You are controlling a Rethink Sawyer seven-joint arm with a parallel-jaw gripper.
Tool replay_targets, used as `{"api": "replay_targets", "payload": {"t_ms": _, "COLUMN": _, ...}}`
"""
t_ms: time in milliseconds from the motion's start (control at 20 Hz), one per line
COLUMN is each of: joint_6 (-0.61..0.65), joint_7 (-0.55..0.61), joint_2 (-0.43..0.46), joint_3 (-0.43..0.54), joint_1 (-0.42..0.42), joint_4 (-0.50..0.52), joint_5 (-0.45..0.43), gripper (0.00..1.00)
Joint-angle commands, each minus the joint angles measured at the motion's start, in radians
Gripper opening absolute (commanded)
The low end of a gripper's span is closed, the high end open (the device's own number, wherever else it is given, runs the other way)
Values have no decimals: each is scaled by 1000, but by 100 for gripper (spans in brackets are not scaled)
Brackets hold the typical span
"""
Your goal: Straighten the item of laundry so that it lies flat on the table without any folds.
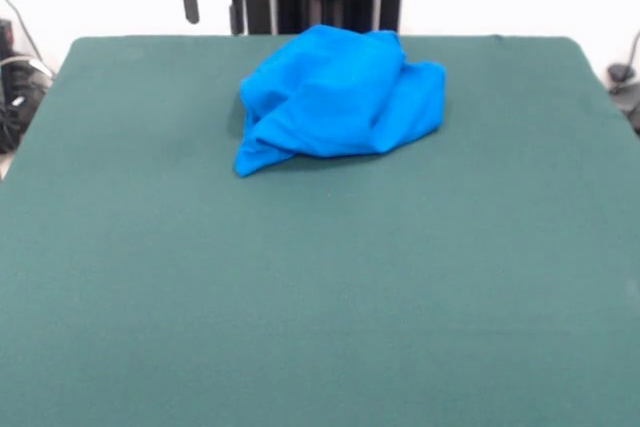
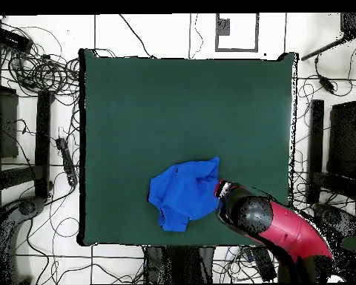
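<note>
Before you, the dark green felt-covered surface [image 1: 320,327] lies bare; the bright blue crumpled T-shirt [image 1: 335,97] sits bunched near its far edge. Your red-and-black pincer [image 1: 213,2] hangs parted and empty, up-left of the heap.

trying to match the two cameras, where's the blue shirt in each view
Front view: the crumpled blue shirt lies upper centre, near the green table's far edge.
Overhead view: the shirt lies lower centre, near the table's bottom edge.
Shared landmark: the red arm's pincer beside the shirt, at overhead.
</note>
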Motion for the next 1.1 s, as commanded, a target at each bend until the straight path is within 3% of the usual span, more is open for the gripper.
{"api": "replay_targets", "payload": {"t_ms": 50, "joint_6": -102, "joint_7": 172, "joint_2": 72, "joint_3": 4, "joint_1": 49, "joint_4": 60, "joint_5": -27, "gripper": 100}}
{"api": "replay_targets", "payload": {"t_ms": 1100, "joint_6": -116, "joint_7": 330, "joint_2": -27, "joint_3": -27, "joint_1": 307, "joint_4": 197, "joint_5": 151, "gripper": 100}}
